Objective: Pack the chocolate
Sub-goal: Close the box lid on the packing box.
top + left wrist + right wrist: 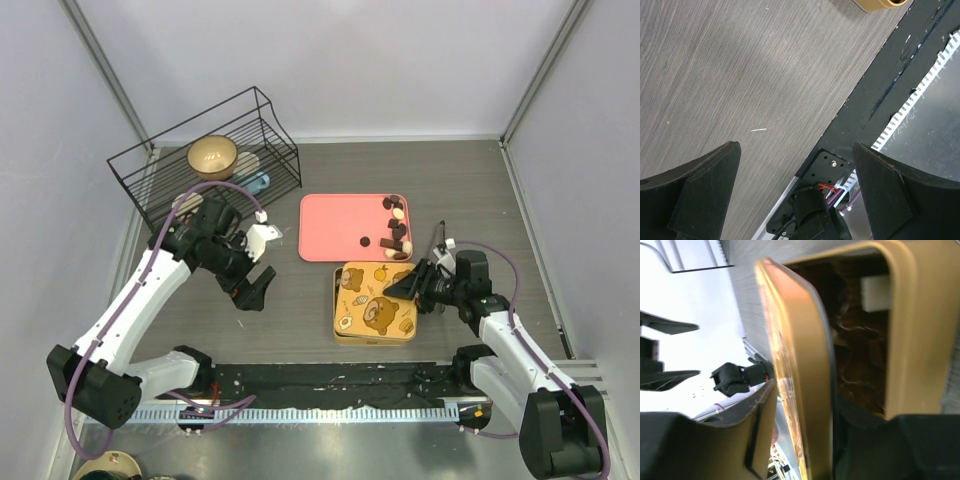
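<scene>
Several small chocolate pieces point(397, 225), dark brown and some cream-topped, lie along the right side of the pink tray point(335, 225); one dark piece point(365, 242) sits apart near its front edge. The gold tin point(375, 302) with a bear-print lid stands just in front of the tray. My right gripper point(415, 285) is partly open around the lid's right edge. In the right wrist view the lid point(800, 365) stands tilted up between my fingers, off the tin base point(902, 340). My left gripper point(255, 290) is open and empty over bare table, left of the tin point(875, 4).
A black wire basket point(205, 150) at the back left holds a gold bowl point(212, 155). A black mat point(330, 378) and a toothed rail point(300, 410) run along the near edge. Grey walls close in both sides.
</scene>
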Controlling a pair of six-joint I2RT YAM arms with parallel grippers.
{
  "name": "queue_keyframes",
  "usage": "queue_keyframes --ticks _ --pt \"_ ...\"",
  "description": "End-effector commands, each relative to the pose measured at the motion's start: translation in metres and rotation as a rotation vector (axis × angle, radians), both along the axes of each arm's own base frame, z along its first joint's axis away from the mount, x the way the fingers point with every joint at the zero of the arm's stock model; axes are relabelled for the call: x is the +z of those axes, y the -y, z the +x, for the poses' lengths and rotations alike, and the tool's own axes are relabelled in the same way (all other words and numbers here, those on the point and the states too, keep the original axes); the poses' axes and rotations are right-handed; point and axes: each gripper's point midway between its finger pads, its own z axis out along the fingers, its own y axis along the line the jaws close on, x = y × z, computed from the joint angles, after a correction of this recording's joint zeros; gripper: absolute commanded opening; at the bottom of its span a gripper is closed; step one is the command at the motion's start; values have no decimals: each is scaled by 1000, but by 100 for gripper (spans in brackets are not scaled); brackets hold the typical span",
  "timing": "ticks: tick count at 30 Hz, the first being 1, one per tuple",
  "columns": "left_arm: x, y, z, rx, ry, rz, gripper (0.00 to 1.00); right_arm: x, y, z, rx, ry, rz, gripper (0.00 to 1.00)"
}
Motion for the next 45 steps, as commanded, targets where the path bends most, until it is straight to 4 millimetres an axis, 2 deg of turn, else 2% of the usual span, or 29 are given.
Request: queue_keyframes --ticks 1,3,4,9,10,13,16,18,22,26,28,39,45 --pt "8 3 -7 -30 16 -33 100 -3 12 1 -34 -26 -100 49" --pt "9 3 -8 -33 14 -37 100 -1 14 1 -49 -31 -113 60" --pt "10 4 -10 -39 9 -43 100 1 16 3 -65 -20 -120 86" --pt "15 6 -12 -50 16 -55 100 7 26 3 -81 12 -199 89" --pt "15 6 -12 -49 17 -54 100 15 26 6 -85 37 -202 89" --pt "13 6 -13 -51 11 -50 100 18 28 3 -78 24 -224 87" --pt "12 6 -13 -56 10 -49 100 11 34 -4 -62 -25 -278 90" --pt "13 6 -14 -55 12 -51 100 7 42 -9 -72 -47 -336 97" --pt "14 6 -15 -57 15 -54 100 18 58 -10 -95 -43 -440 100" --pt "15 7 -16 -61 19 -61 100 17 69 -13 -111 -75 -508 100" --pt "16 8 -17 -61 21 -67 100 16 76 -10 -128 -80 -548 100" --pt "20 10 -20 -75 24 -86 100 12 84 1 -181 -113 -586 100" --pt "21 11 -22 -84 26 -92 100 13 106 13 -292 -105 -680 100"
